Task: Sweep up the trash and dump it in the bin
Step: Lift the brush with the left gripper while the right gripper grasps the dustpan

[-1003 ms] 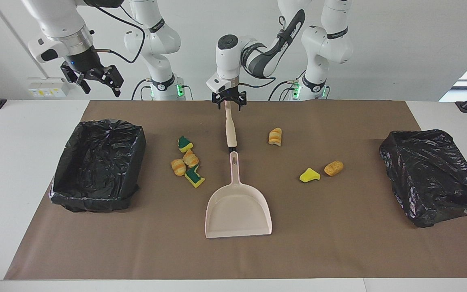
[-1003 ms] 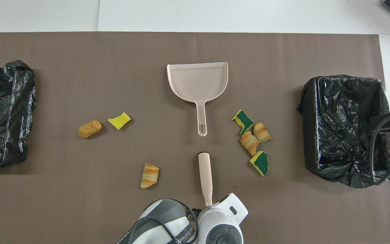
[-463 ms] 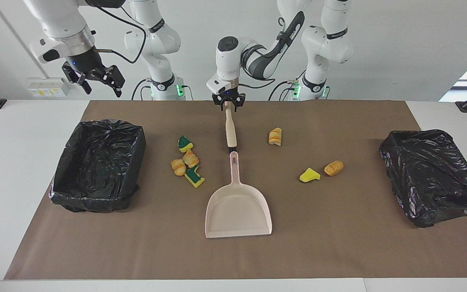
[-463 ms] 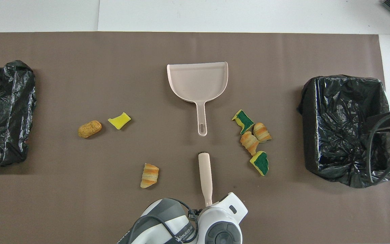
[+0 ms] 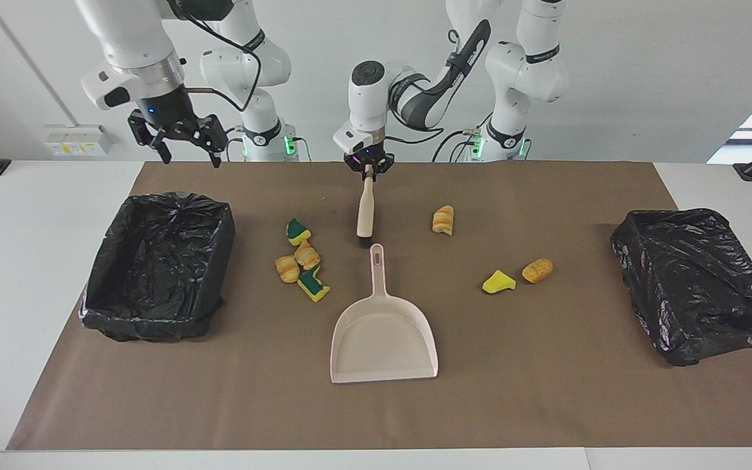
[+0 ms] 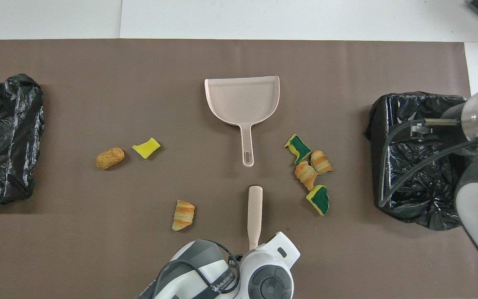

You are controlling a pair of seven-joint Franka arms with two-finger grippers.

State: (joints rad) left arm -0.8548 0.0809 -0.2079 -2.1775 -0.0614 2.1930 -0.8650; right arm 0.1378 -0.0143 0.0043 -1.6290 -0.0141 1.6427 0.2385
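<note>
The left gripper [image 5: 367, 168] pinches the thin end of the beige plastic brush [image 5: 365, 209]. The brush points away from the robots, straight at the handle of the beige plastic dustpan [image 5: 383, 326], which lies just past its tip, mouth turned away from the robots.

The right gripper [image 5: 183, 138] hangs in the air with its fingers spread, holding nothing, high above the mat at the open black-bagged bin [image 5: 157, 264].

The trash is all on the brown mat. Four bits, green-yellow sponge scraps and orange bread lumps [image 5: 302, 260], sit beside the brush toward the right arm's end. Three more [image 5: 443, 219] [image 5: 499, 282] [image 5: 537, 270] lie toward the left arm's end. I think the brush must swing sideways first.

The dustpan looks empty. The open bin looks empty too. Another black-bagged bin [image 5: 699, 281] sits at the left arm's end.
</note>
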